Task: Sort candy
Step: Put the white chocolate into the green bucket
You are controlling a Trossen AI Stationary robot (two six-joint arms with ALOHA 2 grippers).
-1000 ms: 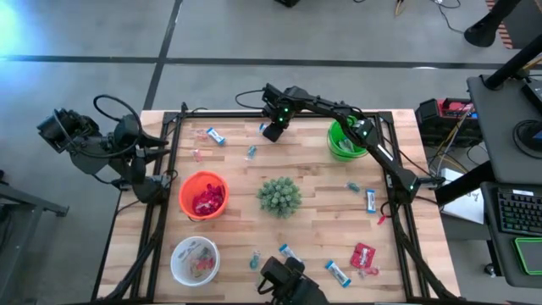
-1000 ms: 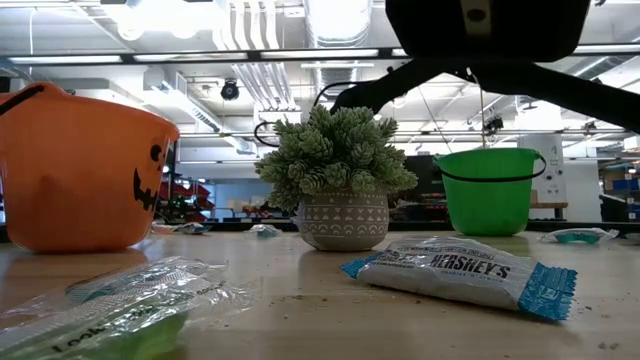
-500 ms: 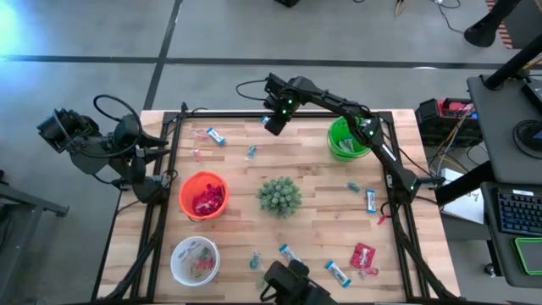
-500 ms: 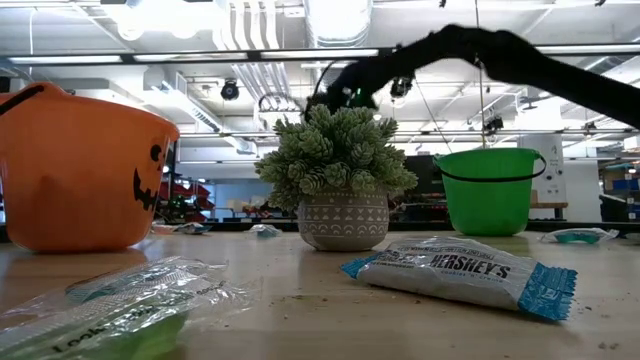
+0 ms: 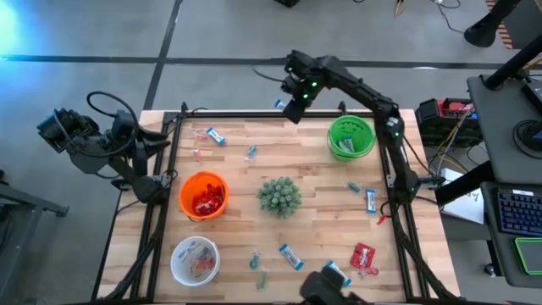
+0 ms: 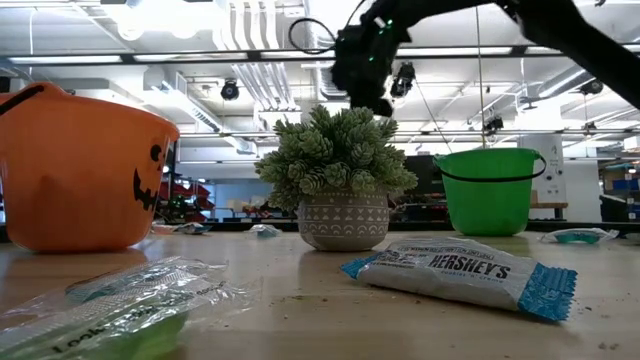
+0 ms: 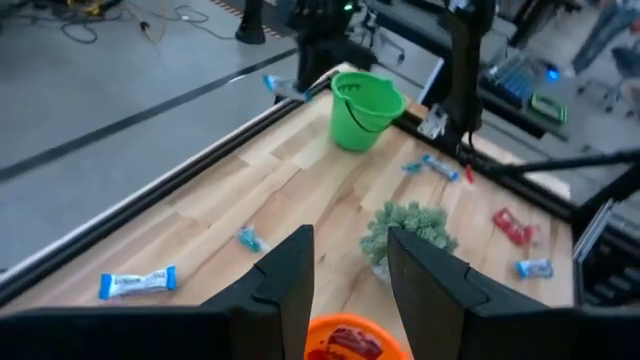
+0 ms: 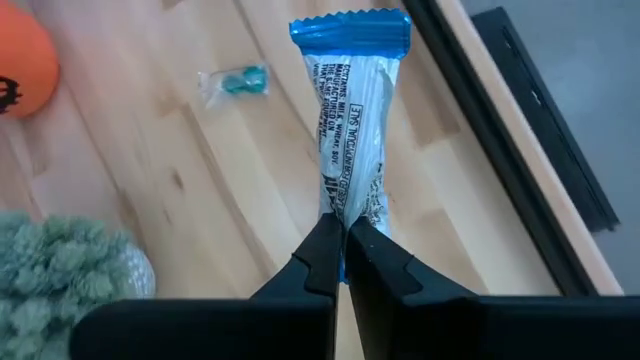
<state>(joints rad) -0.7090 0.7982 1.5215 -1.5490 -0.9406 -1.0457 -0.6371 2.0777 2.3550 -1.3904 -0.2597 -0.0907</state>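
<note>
High view had the right hand (image 5: pixel 294 108) up over the surface's (image 5: pixel 305 169) far edge, pinched tight on a blue-and-white candy bar (image 8: pixel 352 120) lifted clear of the wood, beside the green bucket (image 5: pixel 351 137). Left hand (image 7: pixel 345 290) hung off the left side, fingers parted, empty.

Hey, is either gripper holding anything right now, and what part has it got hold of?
Yes. The right gripper is shut on a blue-and-white wrapped bar, pinching one end of the wrapper. The left gripper holds nothing.
</note>
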